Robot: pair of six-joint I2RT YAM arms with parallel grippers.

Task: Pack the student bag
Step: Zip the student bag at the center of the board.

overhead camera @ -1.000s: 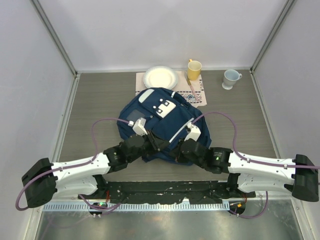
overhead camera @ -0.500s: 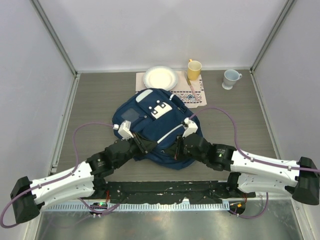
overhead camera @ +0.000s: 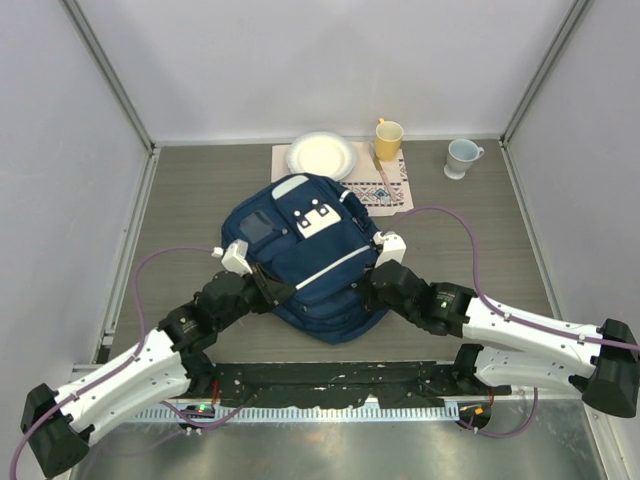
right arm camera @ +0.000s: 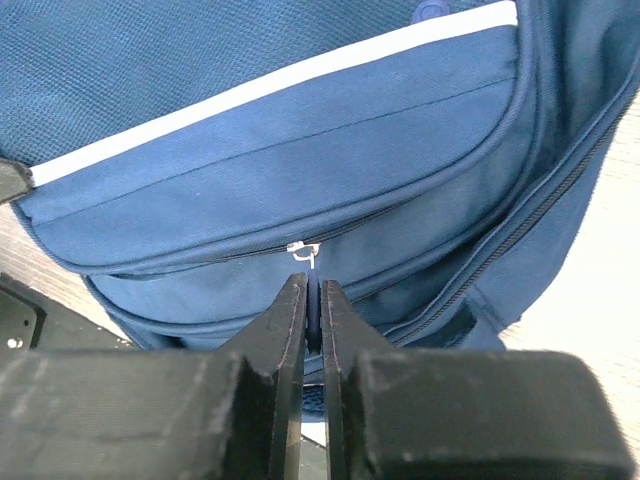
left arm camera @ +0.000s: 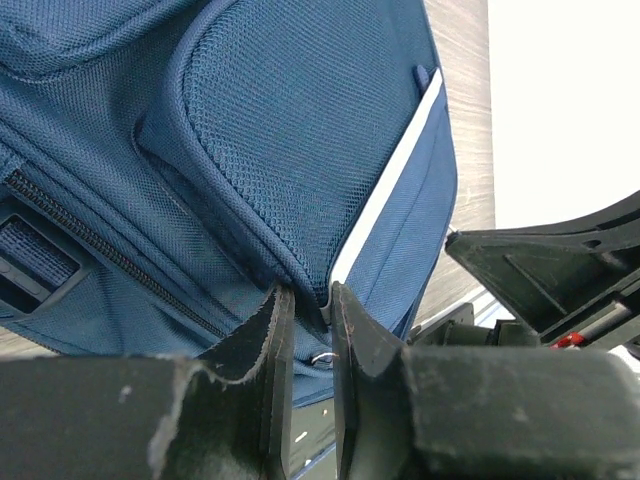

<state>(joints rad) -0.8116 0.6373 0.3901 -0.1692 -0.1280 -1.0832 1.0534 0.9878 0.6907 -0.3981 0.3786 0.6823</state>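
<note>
The large navy blue fabric student bag (overhead camera: 305, 250), thin white stripes and a white buckled patch on its face, is lying front-up at the centre of the grey wooden table (overhead camera: 190, 200), below a round white plate (overhead camera: 322, 156), a yellow mug (overhead camera: 388, 138) and a pale blue cup (overhead camera: 461, 157) at the upper middle and upper right. The left gripper (left arm camera: 308, 320) is clenching a fold of the bag's front pocket beside the white stripe, at the lower left of the bag. The right gripper (right arm camera: 312, 285) is pinching the dark pull tab (right arm camera: 313, 315) hanging from the small silver zipper slider (right arm camera: 305, 252) at the bag's lower right. The pocket zip is looking partly open, so the step in hand is probably opening it. To do it well, the left arm should be anchoring the fabric taut while the right is drawing the tab along the line of the zip teeth, not away from them, so that the slider is running freely and the thin tab is not slipping out.
</note>
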